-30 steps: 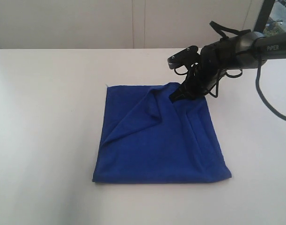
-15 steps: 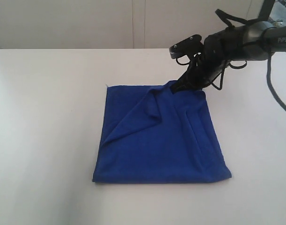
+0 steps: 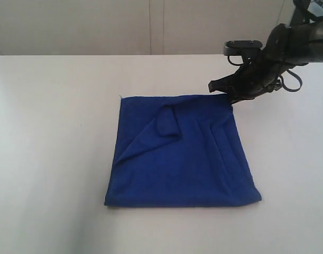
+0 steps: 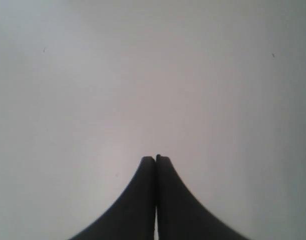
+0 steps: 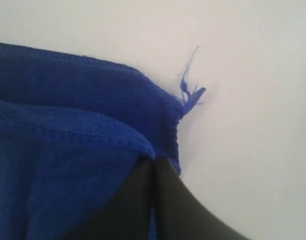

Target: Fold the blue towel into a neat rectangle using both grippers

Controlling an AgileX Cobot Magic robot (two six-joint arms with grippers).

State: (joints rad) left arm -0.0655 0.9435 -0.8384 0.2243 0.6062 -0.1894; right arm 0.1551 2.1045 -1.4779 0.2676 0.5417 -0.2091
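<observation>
Jaws closed, blue towel on white table

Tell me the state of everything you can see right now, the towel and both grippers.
blue towel: lying on the table, partly folded, with a rumpled crease on top.
right gripper: fingers shut at the towel's far corner, apparently pinching it.
left gripper: fingers shut, empty, over bare table.
</observation>
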